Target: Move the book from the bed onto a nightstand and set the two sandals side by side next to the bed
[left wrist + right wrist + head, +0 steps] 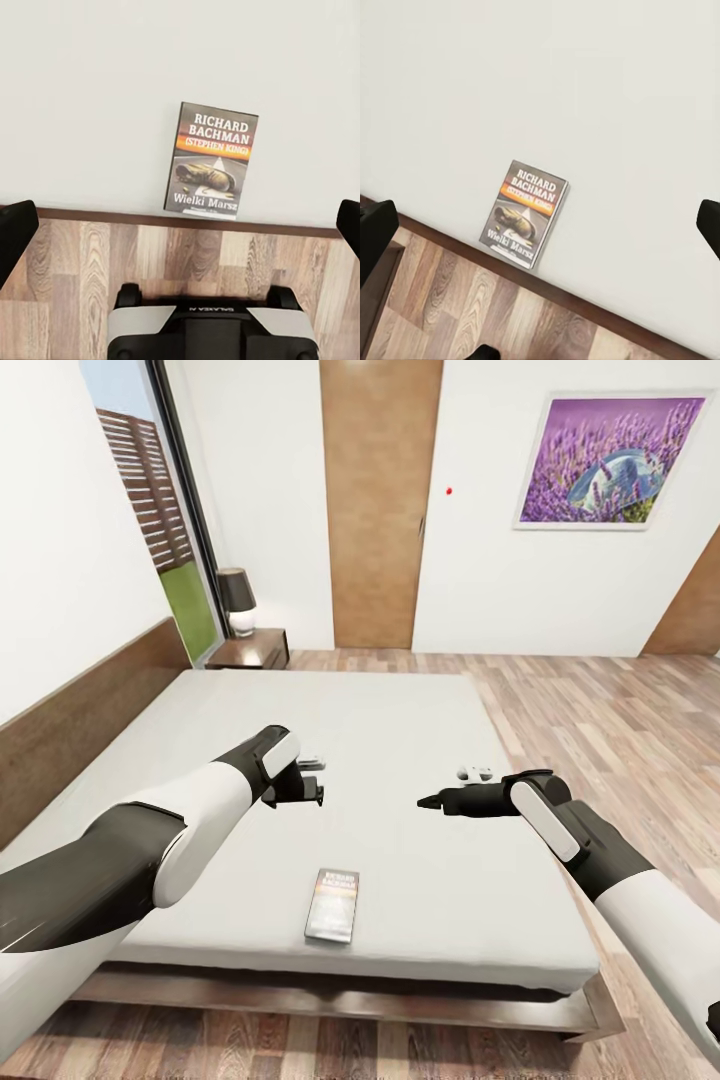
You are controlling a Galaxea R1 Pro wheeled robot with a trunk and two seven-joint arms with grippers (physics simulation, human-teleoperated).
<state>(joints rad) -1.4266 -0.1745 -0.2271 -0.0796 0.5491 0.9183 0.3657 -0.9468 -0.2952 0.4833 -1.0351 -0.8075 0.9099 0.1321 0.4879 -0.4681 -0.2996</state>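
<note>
The book lies flat on the off-white mattress of the bed, close to the near foot edge. Its cover reads "Richard Bachman" and "Wielki Marsz" in the left wrist view and in the right wrist view. My left gripper hovers above the mattress, up and left of the book, open and empty. My right gripper hovers up and right of the book, also open and empty. A dark nightstand stands at the bed's far left corner. The sandals are out of view.
A lamp stands on the nightstand, beside a tall window. The wooden headboard runs along the left wall. A wooden door and a lavender painting are on the far wall. Plank floor lies to the right of the bed.
</note>
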